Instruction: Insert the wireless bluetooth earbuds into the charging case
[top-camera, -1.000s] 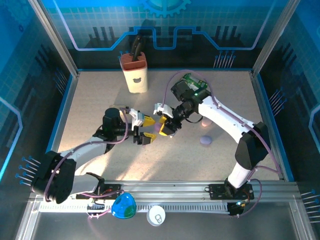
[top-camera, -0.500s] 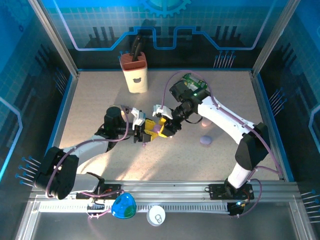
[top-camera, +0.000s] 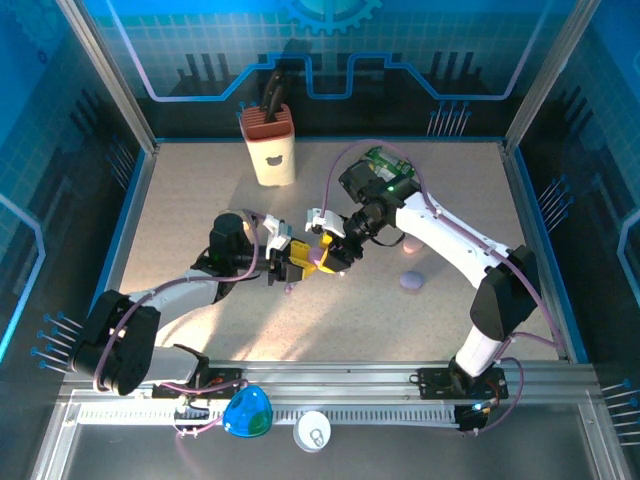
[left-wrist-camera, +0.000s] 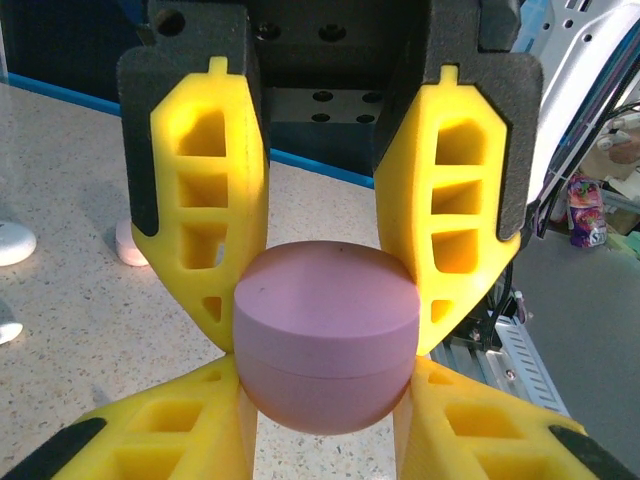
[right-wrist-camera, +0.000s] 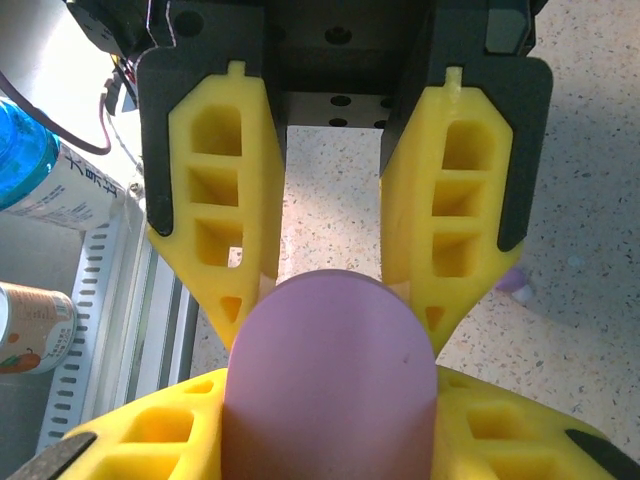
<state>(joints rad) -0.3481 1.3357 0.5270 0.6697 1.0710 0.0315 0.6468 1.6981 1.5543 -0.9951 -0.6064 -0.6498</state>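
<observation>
Case (left-wrist-camera: 325, 350) central, table (top-camera: 200, 190) edges distant.

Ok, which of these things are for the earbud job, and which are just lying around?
For the job: pink charging case, gripped by the left gripper and right gripper; small lilac bit, probably an earbud.
Just lying about: beige tool holder; blue thing; white disc.

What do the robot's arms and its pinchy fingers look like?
Both the left arm and the right arm are white tubes with black joints, and thin purple cables loop along them. A green thing sits on the table behind the right one. The left gripper and right gripper have chunky yellow fingers with window-like holes, backed in black.
</observation>
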